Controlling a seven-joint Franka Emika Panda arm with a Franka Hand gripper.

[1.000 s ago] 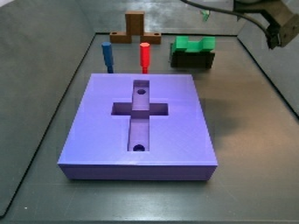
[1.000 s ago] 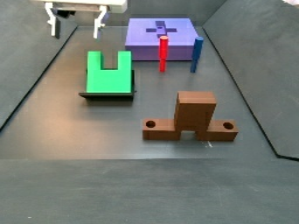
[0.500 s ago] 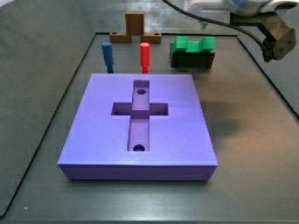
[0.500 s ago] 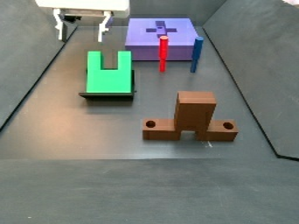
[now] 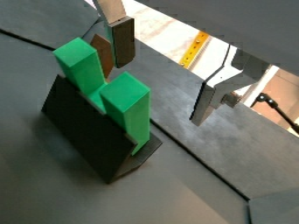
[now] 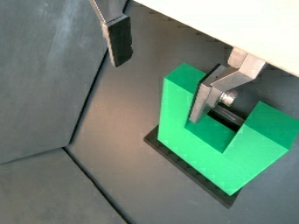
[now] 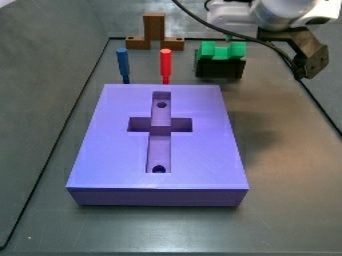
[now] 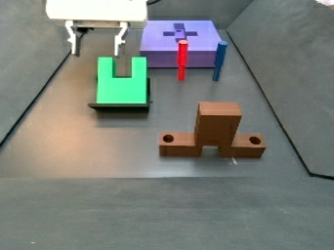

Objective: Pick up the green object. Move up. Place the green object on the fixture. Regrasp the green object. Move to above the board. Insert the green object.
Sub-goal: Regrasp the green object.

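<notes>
The green object (image 8: 120, 83) lies on the dark fixture (image 8: 120, 105), its two prongs pointing toward my gripper (image 8: 100, 39). In a side view it shows as a green block (image 7: 222, 52) on the fixture (image 7: 221, 70) at the far end, with the gripper (image 7: 311, 62) off to its right. My gripper (image 5: 167, 74) is open and holds nothing. In both wrist views the green object (image 6: 187, 131) sits close under one finger (image 6: 216, 96), while the other finger (image 6: 118, 39) hangs over bare floor. The purple board (image 7: 158, 140) lies apart from both.
A red peg (image 7: 166, 65) and a blue peg (image 7: 122, 66) stand upright at the board's far edge. A brown inverted-T-shaped upright piece (image 8: 216, 132) stands on the floor. Dark sloping walls (image 8: 39, 88) enclose the workspace.
My open gripper has come down and moved closer to the green object's pronged end. The green object, fixture and board have stayed put.
</notes>
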